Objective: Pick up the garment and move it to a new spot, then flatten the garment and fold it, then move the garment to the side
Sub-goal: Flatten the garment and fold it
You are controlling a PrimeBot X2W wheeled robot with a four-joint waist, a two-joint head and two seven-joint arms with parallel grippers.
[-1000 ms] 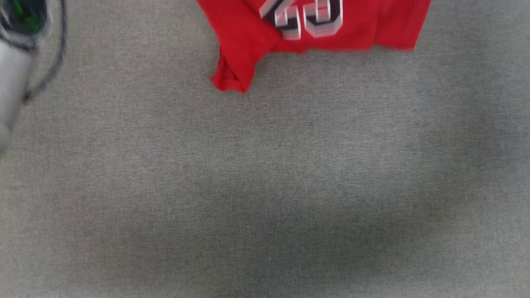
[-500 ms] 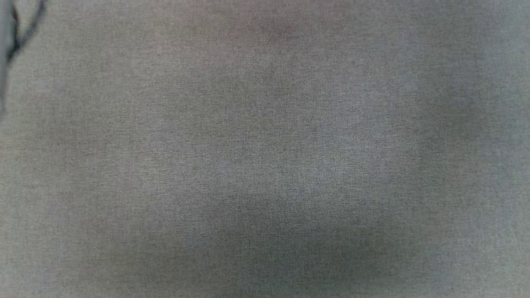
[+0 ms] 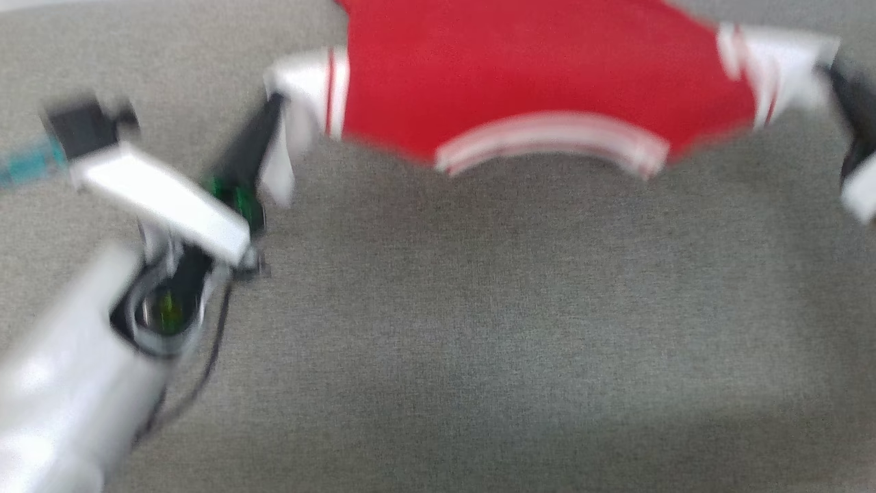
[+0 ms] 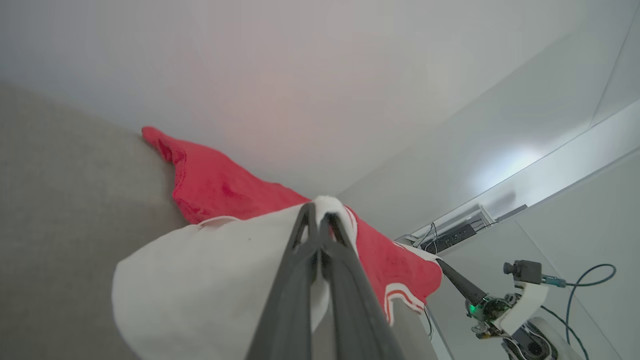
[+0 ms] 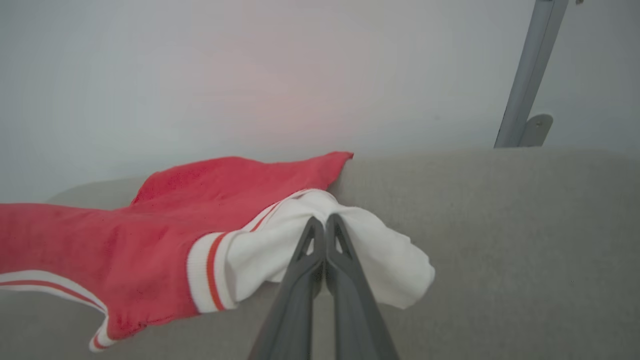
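Across the top of the head view, the red short-sleeved T-shirt of thin fabric (image 3: 534, 82) is held up by both sleeves, its near part above the grey woven-cloth surface (image 3: 479, 308). Its striped collar trim faces the robot, w/ 1 white sleeve out to each side. Pic is motion-blurred.

The left gripper (image 3: 275, 113) comes in from lower left. Its pale forearm (image 3: 61, 397) slants up & inward, w/ a white bracket (image 3: 164, 205) at the wrist and dark fingers aimed at the left-side sleeve end (image 3: 301, 89). Left wrist view: jaws pressed together, pinching that white cloth, which bunches round them.

The right gripper (image 3: 836, 72) sits at the far right edge, mostly cut off. Right wrist view: jaws closed tight on the right-side sleeve end (image 5: 380, 255), fingers raised, approx parallel to the surface. The shirt body stretches between the 2 grippers, its far part reaching toward the pale wall (image 5: 250, 75).
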